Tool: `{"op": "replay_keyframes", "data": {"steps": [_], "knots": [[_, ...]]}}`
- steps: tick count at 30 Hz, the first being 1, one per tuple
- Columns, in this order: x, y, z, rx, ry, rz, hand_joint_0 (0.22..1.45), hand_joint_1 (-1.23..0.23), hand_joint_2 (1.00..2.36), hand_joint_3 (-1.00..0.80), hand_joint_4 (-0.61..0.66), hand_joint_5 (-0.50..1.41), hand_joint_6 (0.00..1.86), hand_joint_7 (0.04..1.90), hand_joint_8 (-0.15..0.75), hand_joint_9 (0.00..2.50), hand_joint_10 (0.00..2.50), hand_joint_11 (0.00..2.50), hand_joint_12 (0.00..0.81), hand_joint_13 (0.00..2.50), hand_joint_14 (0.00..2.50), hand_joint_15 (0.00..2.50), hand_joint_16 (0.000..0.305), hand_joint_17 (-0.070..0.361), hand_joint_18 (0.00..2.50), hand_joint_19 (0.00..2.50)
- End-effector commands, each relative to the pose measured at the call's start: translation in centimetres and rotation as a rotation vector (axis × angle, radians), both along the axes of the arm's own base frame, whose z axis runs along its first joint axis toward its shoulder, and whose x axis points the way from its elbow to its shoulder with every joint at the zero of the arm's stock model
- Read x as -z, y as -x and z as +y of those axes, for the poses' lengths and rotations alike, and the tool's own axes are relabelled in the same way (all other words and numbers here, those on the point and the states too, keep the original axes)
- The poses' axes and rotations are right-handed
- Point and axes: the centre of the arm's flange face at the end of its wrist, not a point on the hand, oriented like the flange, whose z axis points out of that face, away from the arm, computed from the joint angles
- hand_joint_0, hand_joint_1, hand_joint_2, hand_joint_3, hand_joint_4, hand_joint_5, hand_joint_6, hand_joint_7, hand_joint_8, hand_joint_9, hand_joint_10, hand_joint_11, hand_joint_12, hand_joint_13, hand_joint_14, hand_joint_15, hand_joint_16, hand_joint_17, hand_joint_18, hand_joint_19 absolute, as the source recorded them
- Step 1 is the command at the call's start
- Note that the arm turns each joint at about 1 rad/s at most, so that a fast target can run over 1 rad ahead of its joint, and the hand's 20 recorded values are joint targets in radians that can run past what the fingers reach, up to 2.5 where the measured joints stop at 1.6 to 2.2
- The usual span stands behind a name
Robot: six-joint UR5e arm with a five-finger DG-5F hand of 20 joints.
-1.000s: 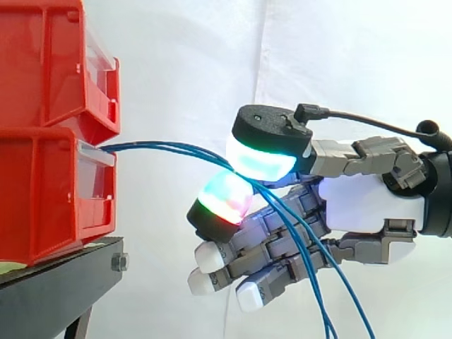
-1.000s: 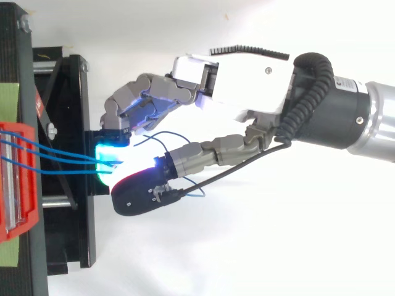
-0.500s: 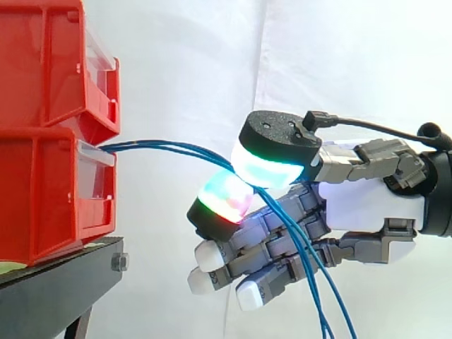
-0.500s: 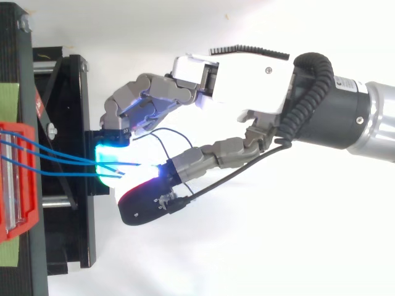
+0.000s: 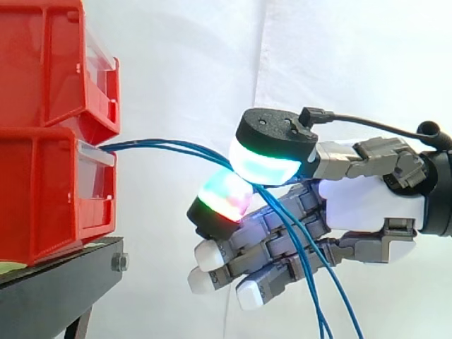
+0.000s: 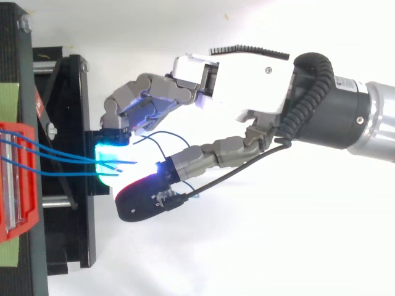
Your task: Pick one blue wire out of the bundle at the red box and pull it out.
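Not much is done yet, imo. The wires (image 5: pixel 162 147) run from the box (image 5: pixel 42 191) at the left to mid-frame, where the hand (image 5: pixel 367 201) pinches them between its pads (image 5: pixel 265 159). It has several. None is out of the box, so the whole pull is left.

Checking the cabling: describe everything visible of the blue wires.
The blue wires are several thin, flexible strands. They leave the front of the lower red bin close together, arch through the air, pass between two glowing pads of the hand, which pinch them, then spread and hang down across the curled fingers.
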Motion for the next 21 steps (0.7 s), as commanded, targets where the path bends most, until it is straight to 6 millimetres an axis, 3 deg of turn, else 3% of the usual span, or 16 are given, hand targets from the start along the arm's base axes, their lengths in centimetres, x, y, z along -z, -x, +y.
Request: {"op": "replay_keyframes", "data": {"steps": [1, 5, 11, 15, 21], "knots": [[-0.22, -0.03, 0.00, 0.000, -0.003, -0.004, 0.67, -0.76, 1.01, -0.30, 0.28, -0.19, 0.80, 0.98, 0.367, 0.73, 0.01, 0.50, 0.449, 0.53, 0.00, 0.16, 0.059, 0.132, 0.65, 0.41], [-0.48, 0.06, -0.01, 0.000, -0.003, -0.006, 0.73, -0.86, 1.01, -0.33, 0.27, -0.21, 0.85, 0.92, 0.361, 0.71, 0.01, 0.50, 0.448, 0.54, 0.00, 0.15, 0.058, 0.131, 0.67, 0.37], [-0.59, 0.08, -0.01, 0.000, -0.005, -0.008, 0.73, -0.88, 1.00, -0.50, 0.32, -0.20, 0.85, 0.91, 0.356, 0.73, 0.01, 0.51, 0.440, 0.56, 0.00, 0.14, 0.057, 0.129, 0.71, 0.36], [-0.95, 0.10, -0.01, 0.000, -0.006, -0.014, 0.62, -0.75, 1.00, -0.50, 0.32, -0.19, 0.83, 0.97, 0.367, 0.77, 0.01, 0.51, 0.442, 0.56, 0.01, 0.16, 0.058, 0.130, 0.70, 0.41], [-0.95, 0.11, -0.13, 0.001, -0.006, -0.014, 0.57, -0.58, 1.00, -0.50, 0.31, -0.17, 0.81, 1.01, 0.383, 0.81, 0.01, 0.50, 0.451, 0.56, 0.01, 0.18, 0.059, 0.133, 0.67, 0.45]]}}
